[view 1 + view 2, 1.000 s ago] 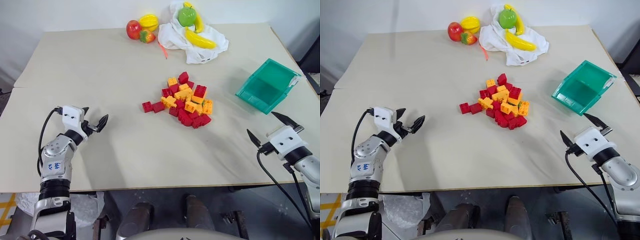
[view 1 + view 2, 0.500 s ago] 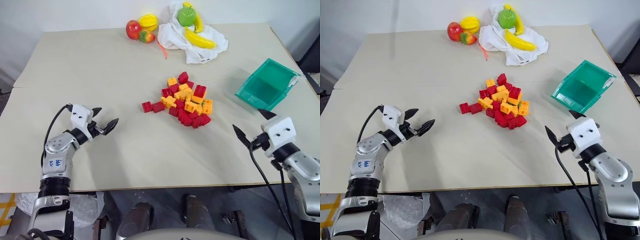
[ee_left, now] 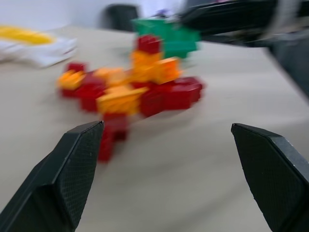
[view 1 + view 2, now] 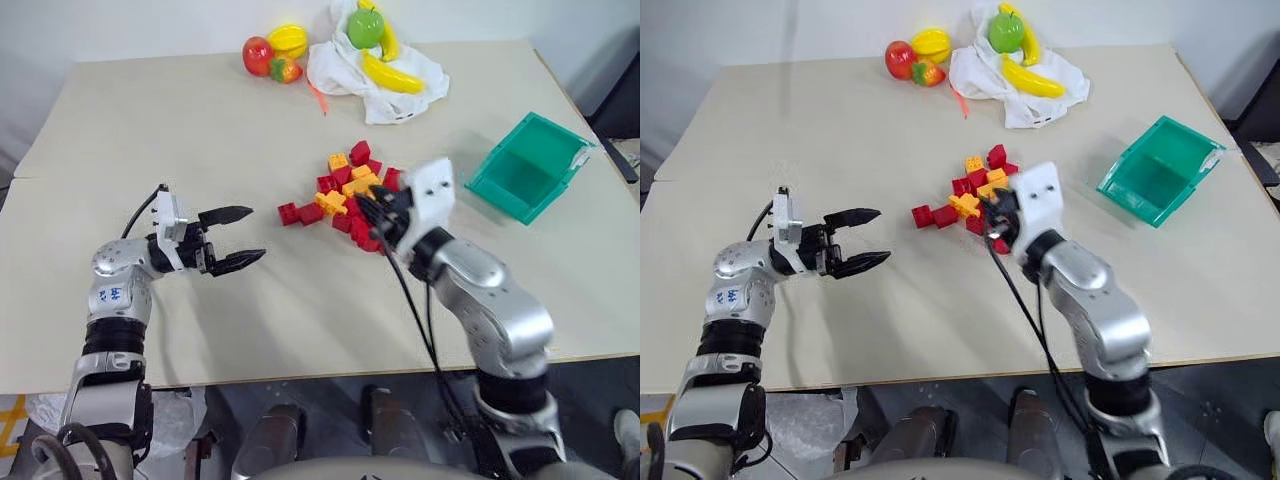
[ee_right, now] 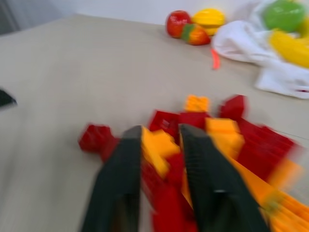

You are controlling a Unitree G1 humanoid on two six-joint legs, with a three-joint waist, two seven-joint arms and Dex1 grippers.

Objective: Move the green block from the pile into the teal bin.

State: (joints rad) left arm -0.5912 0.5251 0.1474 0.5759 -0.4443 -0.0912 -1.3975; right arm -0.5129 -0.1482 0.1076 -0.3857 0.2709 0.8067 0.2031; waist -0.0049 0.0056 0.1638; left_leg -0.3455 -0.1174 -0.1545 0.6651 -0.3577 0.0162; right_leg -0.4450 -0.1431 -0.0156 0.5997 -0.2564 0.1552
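Glossy plastic pile (image 4: 355, 196) and teal bin (image 4: 530, 195); matt table (image 4: 180, 140); soft white cloth (image 4: 340, 72).

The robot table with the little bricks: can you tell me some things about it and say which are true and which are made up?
1. The teal bin has bricks in it. False: it is empty.
2. The left gripper is wide open. True.
3. The right gripper is over at the teal bin. False: it is at the pile of red and orange bricks.
4. The banana lies on a white cloth. True.
5. The left gripper is holding a red brick. False: it holds nothing and sits apart from the pile.
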